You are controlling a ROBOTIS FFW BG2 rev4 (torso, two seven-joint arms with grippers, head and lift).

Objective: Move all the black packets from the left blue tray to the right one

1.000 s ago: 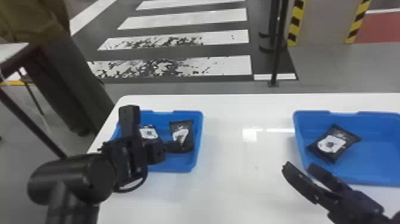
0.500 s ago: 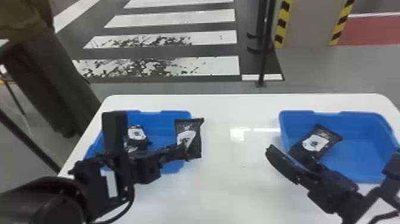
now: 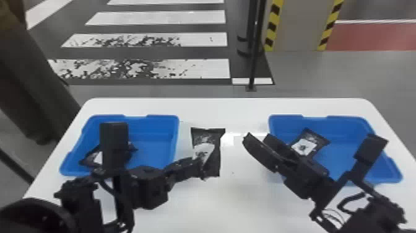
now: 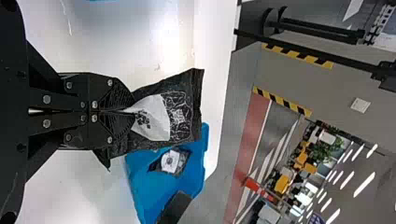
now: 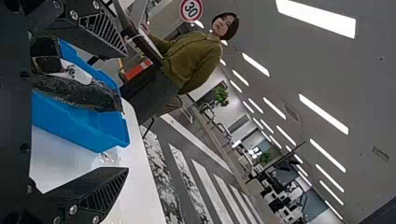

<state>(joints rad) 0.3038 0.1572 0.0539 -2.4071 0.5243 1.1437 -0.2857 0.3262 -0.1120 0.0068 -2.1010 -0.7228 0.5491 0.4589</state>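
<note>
In the head view, my left gripper (image 3: 199,169) is shut on a black packet (image 3: 205,142), above the table between the trays. In the left wrist view, my left gripper (image 4: 130,112) pinches the end of that packet (image 4: 180,112). Two packets lie in the left blue tray (image 3: 153,151), partly hidden behind the left arm. Another packet (image 3: 306,145) rests in the right blue tray (image 3: 343,158). My right gripper (image 3: 257,138) stands open at that tray's left side; in the right wrist view, the right gripper (image 5: 126,112) has its fingers wide apart.
A white table (image 3: 229,201) carries both trays, with bare surface between them. The right arm reaches across the near part of the right tray. A black post (image 3: 253,62) stands on the floor beyond the table.
The held packet has come up out of the left tray and travelled right with my left gripper, past the tray's edge. The head view has shifted, and my right gripper stays near the right tray.
</note>
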